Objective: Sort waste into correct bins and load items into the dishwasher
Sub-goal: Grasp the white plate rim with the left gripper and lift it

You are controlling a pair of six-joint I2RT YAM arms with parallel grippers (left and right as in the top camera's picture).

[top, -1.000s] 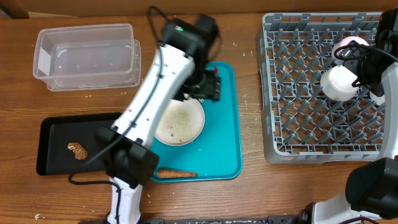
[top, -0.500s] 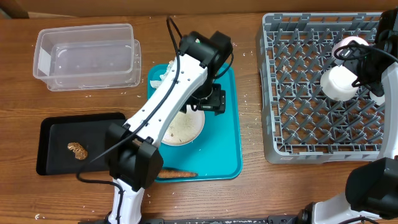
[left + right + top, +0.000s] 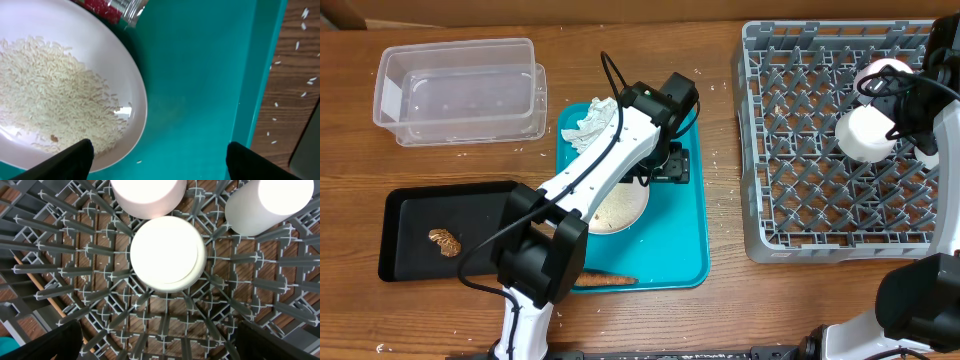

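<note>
My left gripper (image 3: pixel 160 162) hangs open over the teal tray (image 3: pixel 200 100), one finger above the rim of the pale plate (image 3: pixel 65 85) that carries loose white rice. A red wrapper (image 3: pixel 102 7) peeks in at the top edge. From overhead the left gripper (image 3: pixel 667 167) is at the plate's (image 3: pixel 615 205) right side, with the crumpled napkin (image 3: pixel 590 120) behind it and the carrot (image 3: pixel 603 281) at the tray's front. My right gripper (image 3: pixel 162 345) is open and empty above the dish rack (image 3: pixel 75 280), where two upturned bowls (image 3: pixel 167 252) and a cup (image 3: pixel 265 205) sit.
A clear tub (image 3: pixel 460 90) stands at the back left. In front of it the black tray (image 3: pixel 410 215) holds a brown lump (image 3: pixel 445 241). Rice grains lie scattered on the wood (image 3: pixel 720 160) between the teal tray and the rack (image 3: pixel 800 140).
The left arm has swung right and towards the front across the teal tray, uncovering the napkin. Its gripper now sits by the plate's right rim. The right arm has not moved.
</note>
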